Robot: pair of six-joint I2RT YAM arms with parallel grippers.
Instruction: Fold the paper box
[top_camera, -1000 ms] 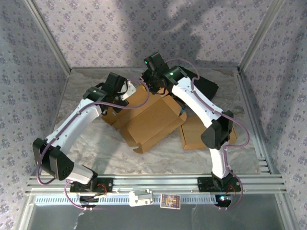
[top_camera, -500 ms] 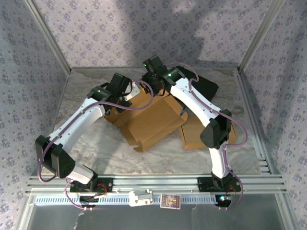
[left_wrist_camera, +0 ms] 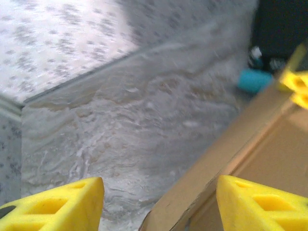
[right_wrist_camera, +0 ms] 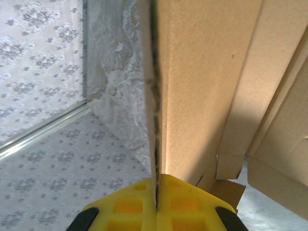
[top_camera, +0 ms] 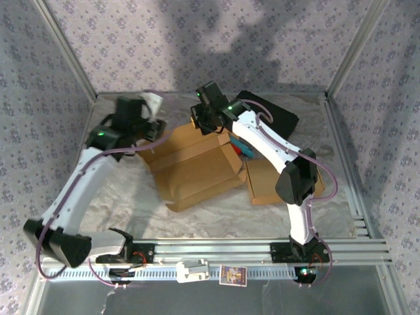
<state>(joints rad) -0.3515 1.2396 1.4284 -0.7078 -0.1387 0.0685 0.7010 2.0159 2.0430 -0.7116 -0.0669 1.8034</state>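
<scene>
The brown paper box point(top_camera: 193, 164) lies partly folded in the middle of the table, with one flap raised at its far edge. My right gripper point(top_camera: 207, 120) is shut on that flap. In the right wrist view its yellow fingers point(right_wrist_camera: 192, 204) pinch the thin cardboard edge point(right_wrist_camera: 155, 120), which stands upright between them. My left gripper point(top_camera: 152, 121) hovers open at the box's far left corner. From the left wrist its yellow fingertips point(left_wrist_camera: 57, 204) stand wide apart, with the box's edge point(left_wrist_camera: 226, 149) and bare table between them, touching nothing.
A second flat piece of cardboard point(top_camera: 269, 182) lies right of the box under the right arm. A black object point(top_camera: 274, 115) sits at the back right. A teal item point(left_wrist_camera: 255, 79) lies by the box's far side. Patterned walls enclose the table.
My left gripper let go of the box, opened and pulled back to the far left. The box settled lower and flatter. My right gripper closed on the far flap.
</scene>
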